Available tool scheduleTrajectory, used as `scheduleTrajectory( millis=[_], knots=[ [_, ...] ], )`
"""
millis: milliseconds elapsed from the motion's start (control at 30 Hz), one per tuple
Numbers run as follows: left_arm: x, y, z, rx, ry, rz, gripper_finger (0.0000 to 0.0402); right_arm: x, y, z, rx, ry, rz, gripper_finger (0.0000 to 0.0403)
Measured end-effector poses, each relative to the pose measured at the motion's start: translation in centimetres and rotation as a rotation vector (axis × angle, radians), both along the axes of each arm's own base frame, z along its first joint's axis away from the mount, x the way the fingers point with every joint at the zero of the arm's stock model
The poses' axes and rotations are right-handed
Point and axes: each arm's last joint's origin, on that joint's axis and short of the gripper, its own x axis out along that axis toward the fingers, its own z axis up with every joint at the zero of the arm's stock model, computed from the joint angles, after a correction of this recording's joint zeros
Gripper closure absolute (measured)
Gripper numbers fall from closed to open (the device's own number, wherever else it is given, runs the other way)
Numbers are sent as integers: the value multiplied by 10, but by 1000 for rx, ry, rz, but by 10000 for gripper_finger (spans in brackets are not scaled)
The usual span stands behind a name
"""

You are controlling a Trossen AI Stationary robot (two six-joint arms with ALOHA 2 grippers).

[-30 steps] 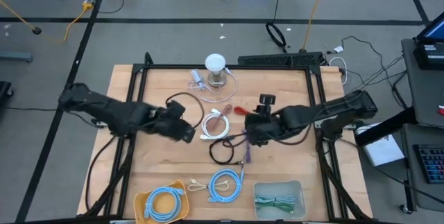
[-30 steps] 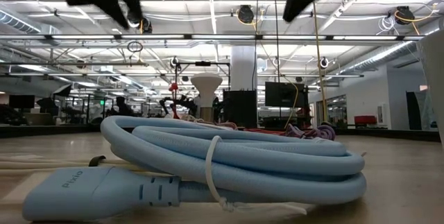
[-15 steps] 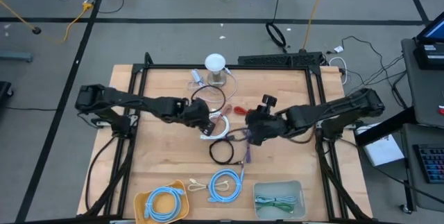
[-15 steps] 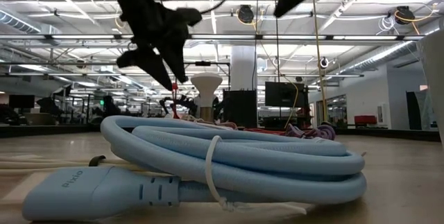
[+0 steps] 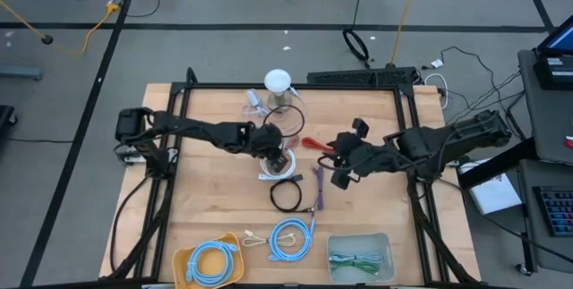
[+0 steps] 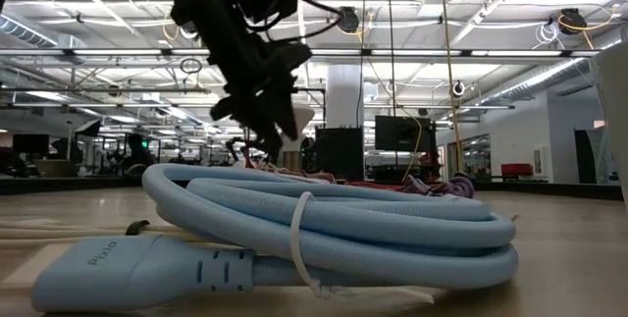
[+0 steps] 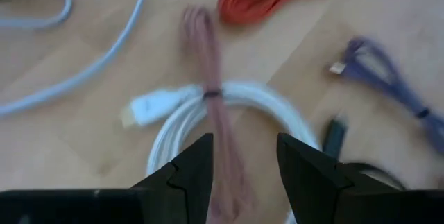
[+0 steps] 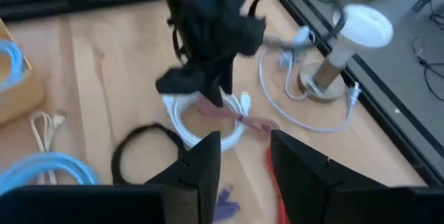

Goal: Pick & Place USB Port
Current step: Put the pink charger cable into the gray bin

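Observation:
Several coiled cables lie at the table's middle. The white coil (image 7: 277,102) (image 5: 285,165) has a white gold-tipped plug (image 7: 139,112), and a thin pink cable (image 7: 211,78) lies across it. My left gripper (image 7: 244,141) (image 5: 274,152) (image 6: 275,140) hangs open just above this coil. It slants down, one finger on either side of the pink cable; whether it touches I cannot tell. A red bundle (image 5: 312,143) and a purple cable (image 5: 319,184) lie to the right. My right gripper (image 8: 246,137) (image 5: 343,174) is raised right of them, open with nothing between its fingers.
A white round-topped stand (image 5: 277,83) with thin white wires stands at the far edge. A black coil (image 5: 286,196) lies near the white one. Along the near edge are a yellow tray (image 5: 183,262) with a blue cable, a loose blue coil (image 5: 291,238), and a clear tray (image 5: 385,244) of green cable.
My left gripper has swung from the table's left toward its middle and come down over the white coil, turning as it went. My right gripper has risen and rolled, leaving the top of the low view.

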Motion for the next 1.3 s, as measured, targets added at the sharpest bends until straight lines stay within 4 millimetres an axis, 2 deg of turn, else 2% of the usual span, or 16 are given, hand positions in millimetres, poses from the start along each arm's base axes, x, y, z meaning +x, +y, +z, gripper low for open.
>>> scheduleTrajectory(
  millis=[100,200,333,433,533,667,800,933,1200,1300],
  knots=[
    [5,1,7,7,-75,-9,241,1,-1,-20,-52,70,-13,284],
    [7,0,12,2,-82,-18,241,2,-9,-57,-89,169,-40,284],
    [7,2,14,8,-69,-16,240,3,-19,-96,76,198,-49,284],
    [4,9,12,9,-37,13,241,2,-19,-110,182,178,-18,284],
    [2,14,11,12,-21,22,241,4,-15,-113,214,145,2,284],
    [2,21,3,-9,13,24,240,8,-11,-105,225,97,20,284],
    [6,26,-22,-76,95,-12,240,9,-10,-95,233,63,29,284],
    [11,21,-43,-131,145,-56,240,6,-10,-87,242,19,35,284],
    [14,15,-55,-157,170,-37,242,0,-12,-76,250,-27,40,284],
    [15,15,-55,-145,161,-28,275,-1,-12,-75,252,-33,41,284]
  ],
)
